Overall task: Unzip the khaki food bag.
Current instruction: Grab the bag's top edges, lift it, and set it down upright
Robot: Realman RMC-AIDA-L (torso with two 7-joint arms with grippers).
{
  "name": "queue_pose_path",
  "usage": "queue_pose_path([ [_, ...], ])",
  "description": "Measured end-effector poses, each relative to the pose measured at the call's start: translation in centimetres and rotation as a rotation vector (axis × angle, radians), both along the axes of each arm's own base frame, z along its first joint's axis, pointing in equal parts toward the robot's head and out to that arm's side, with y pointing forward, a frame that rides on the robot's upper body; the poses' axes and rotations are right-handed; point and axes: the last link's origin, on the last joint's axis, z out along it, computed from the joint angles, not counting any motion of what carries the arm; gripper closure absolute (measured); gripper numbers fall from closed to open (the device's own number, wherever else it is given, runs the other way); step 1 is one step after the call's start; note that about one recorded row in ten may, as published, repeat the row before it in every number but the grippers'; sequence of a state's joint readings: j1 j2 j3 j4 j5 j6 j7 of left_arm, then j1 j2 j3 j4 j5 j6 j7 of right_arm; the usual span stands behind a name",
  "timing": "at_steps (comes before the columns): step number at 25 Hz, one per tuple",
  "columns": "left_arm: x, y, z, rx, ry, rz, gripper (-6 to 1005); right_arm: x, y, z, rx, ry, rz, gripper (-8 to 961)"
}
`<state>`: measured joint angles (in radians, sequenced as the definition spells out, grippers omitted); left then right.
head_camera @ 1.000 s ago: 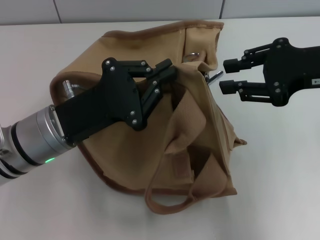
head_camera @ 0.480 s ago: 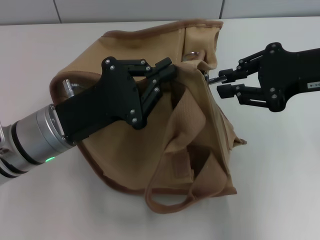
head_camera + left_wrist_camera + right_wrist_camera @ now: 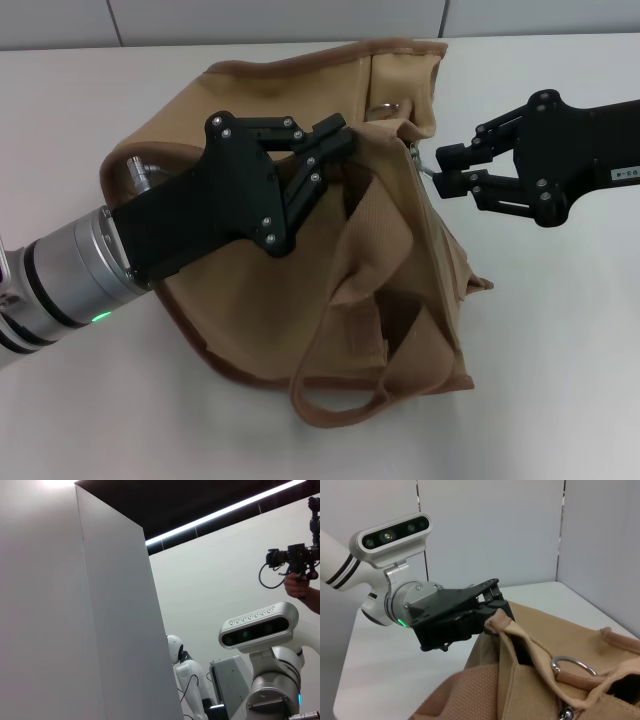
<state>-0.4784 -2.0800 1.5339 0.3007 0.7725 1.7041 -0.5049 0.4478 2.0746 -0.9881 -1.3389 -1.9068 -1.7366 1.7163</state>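
Note:
The khaki food bag (image 3: pixel 330 290) lies slumped on the white table (image 3: pixel 80 100), its webbing handles towards me. My left gripper (image 3: pixel 328 148) is shut on the bag's upper fabric edge and holds it up; the right wrist view shows it too (image 3: pixel 492 611), pinching the tan edge (image 3: pixel 498 623). My right gripper (image 3: pixel 448 170) is at the bag's right side, fingers closed around the silver zipper pull (image 3: pixel 424 161). The pull sticks out from the zipper end towards it. The bag fills the low part of the right wrist view (image 3: pixel 530 680). The left wrist view shows no bag.
A metal ring (image 3: pixel 388 108) sits near the bag's top corner, also in the right wrist view (image 3: pixel 572 665). The table's far edge meets a grey wall (image 3: pixel 300 20). Bare table lies right of the bag (image 3: pixel 560 330).
My right gripper has moved left to the zipper pull and its fingers have narrowed around it. My left gripper and the bag have stayed put.

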Motion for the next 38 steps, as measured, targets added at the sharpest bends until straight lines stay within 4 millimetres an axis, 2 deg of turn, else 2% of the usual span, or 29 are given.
queue_pose_path([
  [10, 0.0, 0.0, 0.0, -0.002, 0.003, -0.001, 968, -0.1, 0.1, 0.0, 0.008, 0.000, 0.002, 754],
  [18, 0.0, 0.0, 0.0, -0.002, 0.001, -0.001, 968, 0.8, 0.4, -0.9, -0.002, 0.016, -0.026, 752],
  [26, 0.1, 0.0, 0.0, -0.005, -0.001, -0.008, 968, 1.4, 1.1, -1.9, -0.006, 0.036, -0.048, 615],
  [38, 0.1, 0.1, 0.0, -0.008, 0.001, -0.005, 968, 1.1, 1.7, -3.3, -0.071, 0.052, -0.045, 627],
])
